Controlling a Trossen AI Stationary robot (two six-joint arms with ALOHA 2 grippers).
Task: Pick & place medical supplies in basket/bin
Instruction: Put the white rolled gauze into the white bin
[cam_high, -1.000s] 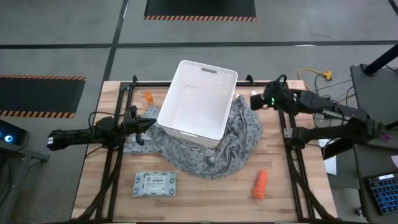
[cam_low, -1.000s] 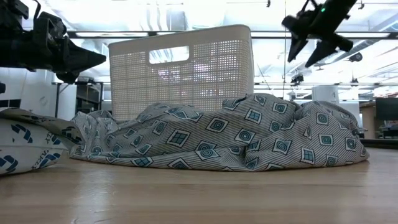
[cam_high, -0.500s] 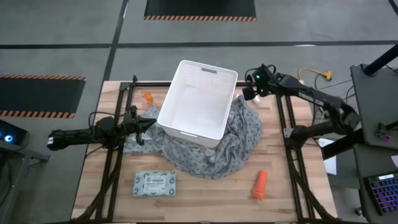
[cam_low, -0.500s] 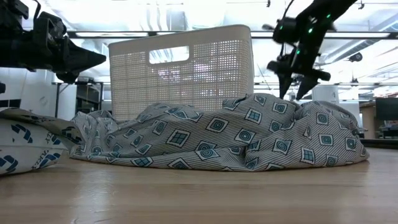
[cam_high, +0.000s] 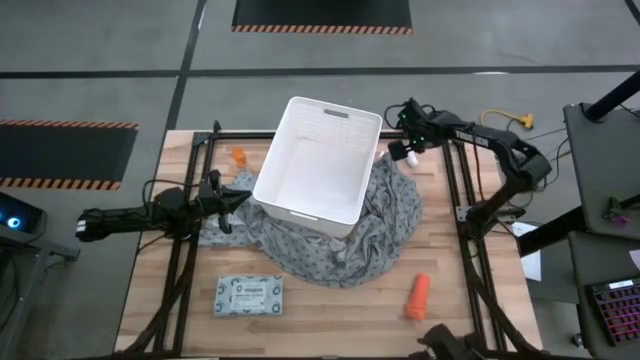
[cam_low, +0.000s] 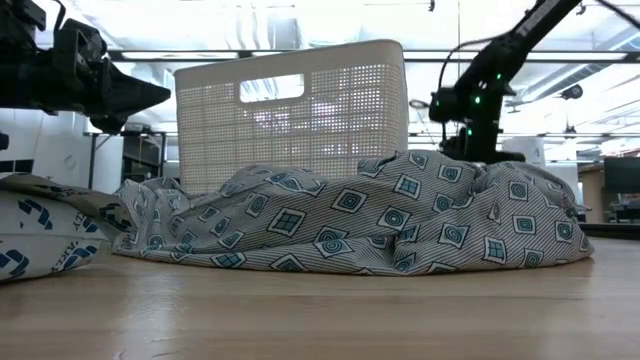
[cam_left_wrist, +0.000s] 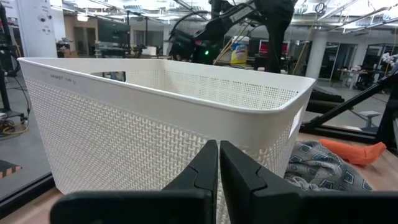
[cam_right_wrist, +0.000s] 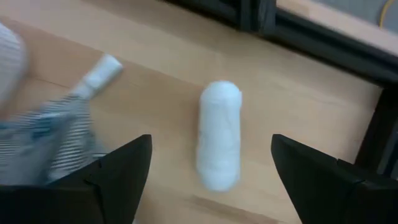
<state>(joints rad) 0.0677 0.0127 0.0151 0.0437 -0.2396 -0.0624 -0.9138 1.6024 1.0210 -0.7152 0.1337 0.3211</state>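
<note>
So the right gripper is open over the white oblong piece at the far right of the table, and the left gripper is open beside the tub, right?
Not quite: the left wrist view shows the left gripper shut, beside the tub. The right gripper is open over the white oblong piece.

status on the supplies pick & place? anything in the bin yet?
Nothing done: the white bin looks empty from above. In hand: the right gripper is open, straddling the white oblong piece on the table beside the bin's far right corner. Left: that piece, the small orange bottle, the orange tube and the printed packet. The left gripper waits shut beside the bin's left wall.
</note>
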